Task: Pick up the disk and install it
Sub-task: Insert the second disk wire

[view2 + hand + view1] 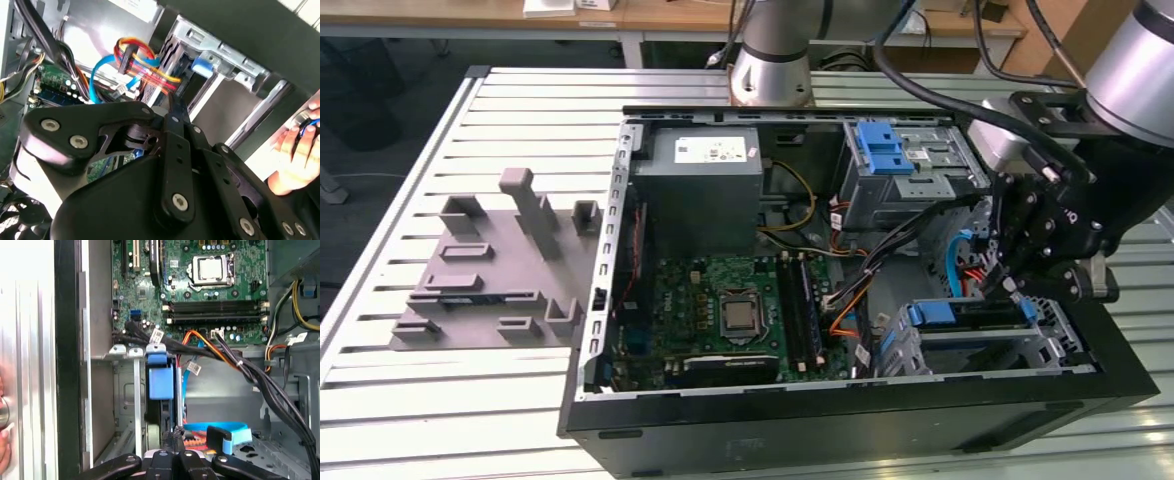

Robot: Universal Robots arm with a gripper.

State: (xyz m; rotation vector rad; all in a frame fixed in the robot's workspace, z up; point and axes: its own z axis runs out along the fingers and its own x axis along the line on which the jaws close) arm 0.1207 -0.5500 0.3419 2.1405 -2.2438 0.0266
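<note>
Gripper (1003, 285) low inside the open computer case (854, 425), on the exterior view's right, over the near drive cage (1047, 345). In both wrist views its two slim fingers (173, 436) lie pressed together, with nothing seen between them.

Case lies on its side on the slatted worktop (520, 110); motherboard (720, 310) exposed in the middle.

Disk (958, 314) appears already slid into that near cage, with the blue carrier front facing the motherboard and away from the fingertips. How far home it sits: cannot tell.

Judgement: if seating is the step, push squarely on the blue carrier front (160, 381), along the cage rails, not at an angle.

Hazard: the blue data cable (220, 432) and red-orange wire bundle (145, 67) run close beside the fingers and could snag.

A person's hand (297, 150) rests near the outside of the case.
</note>
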